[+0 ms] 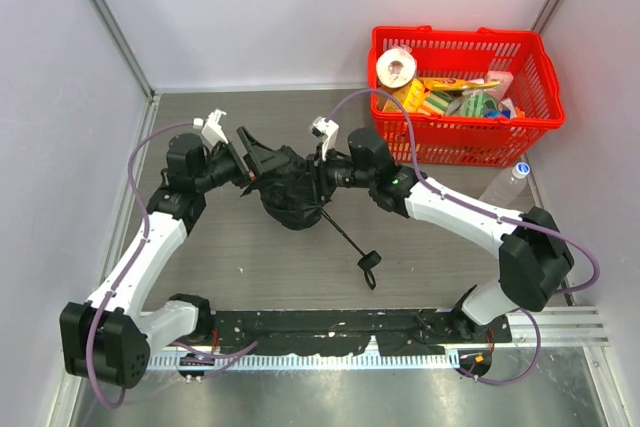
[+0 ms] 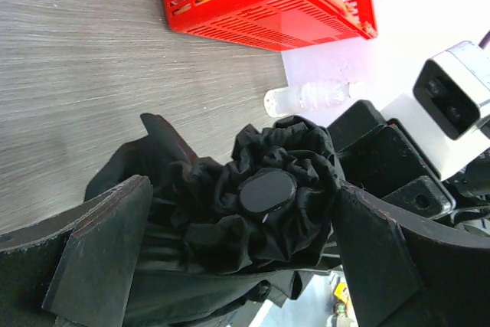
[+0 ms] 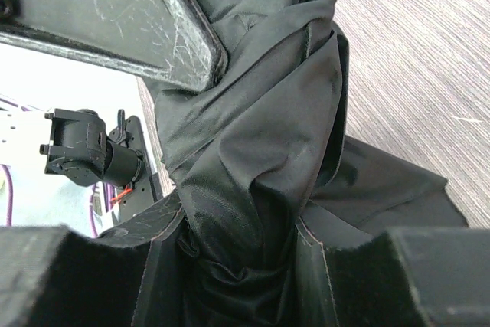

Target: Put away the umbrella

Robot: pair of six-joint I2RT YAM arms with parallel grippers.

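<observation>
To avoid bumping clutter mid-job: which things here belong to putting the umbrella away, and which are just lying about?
For the job: the umbrella, gripped by the right gripper.
Lying about: the red basket, the tape roll and packets in it, and the clear bottle beside it.

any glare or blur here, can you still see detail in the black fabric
Top external: even light, sharp, but the umbrella reads as one dark mass. Left wrist: its folds show clearly, the wall past the red basket blown out white. Right wrist: fabric weave crisp, background at left washed out.
</observation>
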